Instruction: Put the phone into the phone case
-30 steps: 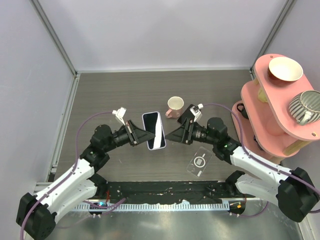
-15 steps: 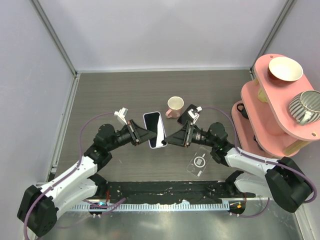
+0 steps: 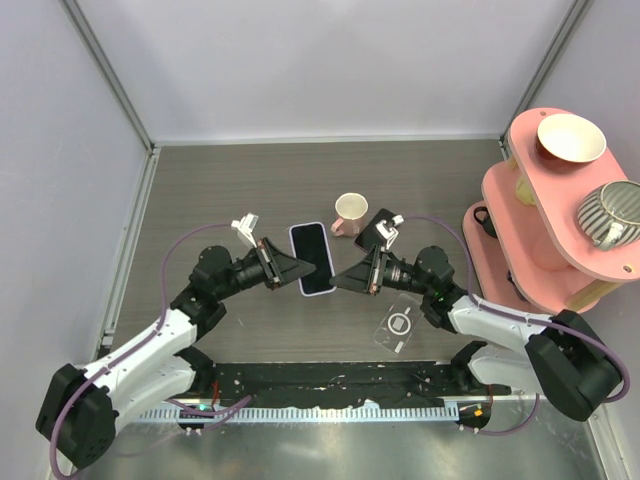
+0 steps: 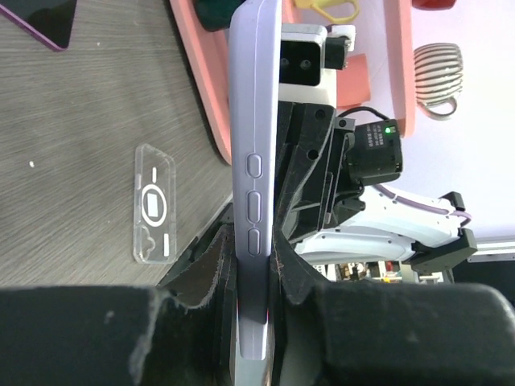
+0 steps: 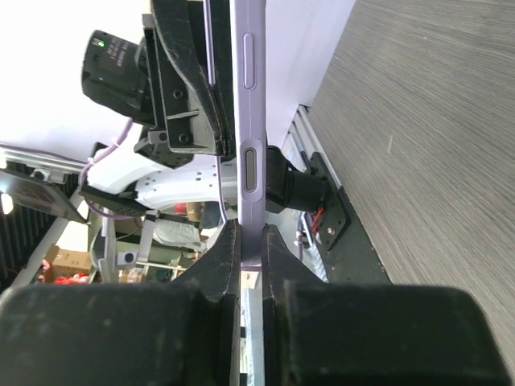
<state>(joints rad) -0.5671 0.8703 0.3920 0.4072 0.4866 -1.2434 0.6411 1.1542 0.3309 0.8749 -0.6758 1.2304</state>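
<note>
The phone (image 3: pixel 314 259) is held in the air above the middle of the surface (image 3: pixel 230 190), dark screen turned up toward the overhead camera and its long sides facing left and right. It touches nothing but the two arms.

The left fingers (image 3: pixel 285 268) pinch its left long edge. The left wrist view shows the lilac side with its buttons (image 4: pixel 256 169) squeezed between the two dark pads (image 4: pixel 205 273), which are drawn in to the phone's thickness. The right fingers (image 3: pixel 348 275) are drawn fully in on the opposite long edge, and their own camera shows the thin rim (image 5: pixel 248 121) clamped between the pads (image 5: pixel 217 265).

Holding it from both sides at once looks like a hand-over or a re-grip: one arm steadies the phone while the other settles its hold, so that neither risks dropping it.

The phone case (image 3: pixel 400 324), clear with a ring mark, lies flat on the surface to the near right, just beside the right arm and well apart from the phone. It also shows in the left wrist view (image 4: pixel 154 204). Lying flat, it seems ready to take the phone from above, though which face is up cannot be told.

Farther out, a pink cup (image 3: pixel 349 211) stands just beyond the phone, with a dark flat item (image 3: pixel 377 220) beside it. A pink rack (image 3: pixel 520 200) at the right carries a bowl (image 3: pixel 571 137) and a striped mug (image 3: pixel 610 213).
</note>
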